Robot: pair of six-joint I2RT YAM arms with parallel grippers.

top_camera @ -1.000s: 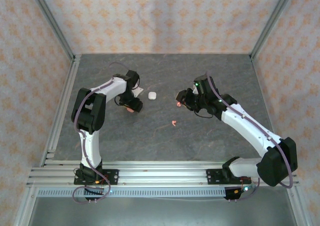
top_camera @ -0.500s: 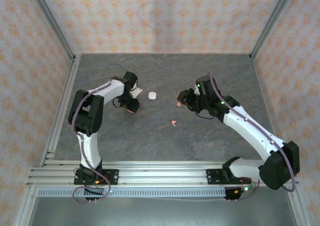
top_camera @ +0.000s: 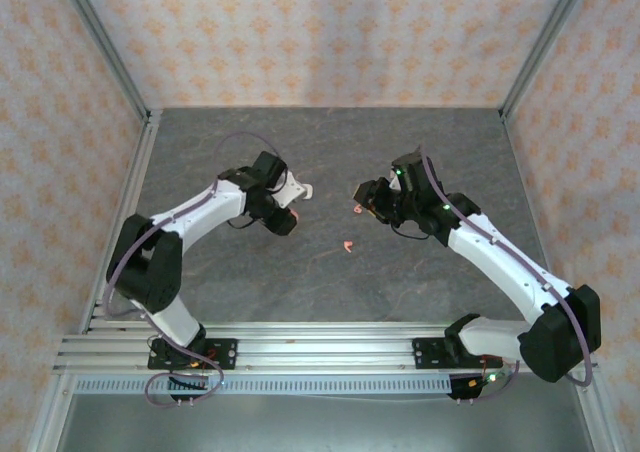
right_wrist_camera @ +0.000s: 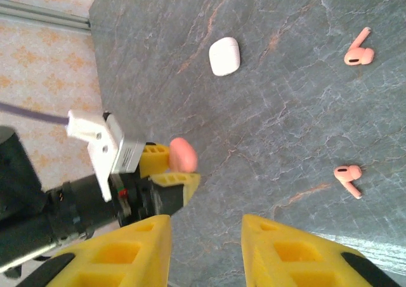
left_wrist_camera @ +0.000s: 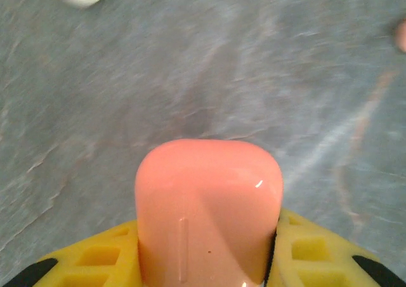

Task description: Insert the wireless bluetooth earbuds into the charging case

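Grey marbled tabletop (top_camera: 440, 152) boxed by aluminium frame rails (top_camera: 128, 197) and orange-patterned wall panels (top_camera: 320, 32) on three sides. Landmark is the white pebble-shaped plastic charging case (right_wrist_camera: 224, 56), lying mid-table. A wide stretch of tabletop runs from the white case to the back wall and to both side rails.

The left arm reaches up from its near-left base, elbow bent low by the left rail, forearm angled toward the white case. The left gripper (top_camera: 286, 219) sits just on the near side of the white case, yellow fingers (left_wrist_camera: 95, 261) clamped on both sides of a coral-pink rounded plastic charging case (left_wrist_camera: 208, 204), lid closed.

The right arm stretches diagonally from its near-right base. The right gripper (right_wrist_camera: 206, 230) is right of the white case and apart from it, with its jaws spread and only tabletop between them.

Two coral-pink stemmed earbuds lie loose on the tabletop: one (top_camera: 357, 209) right of the white case by the right gripper, the other (top_camera: 347, 246) right of the white case and further toward the near edge.
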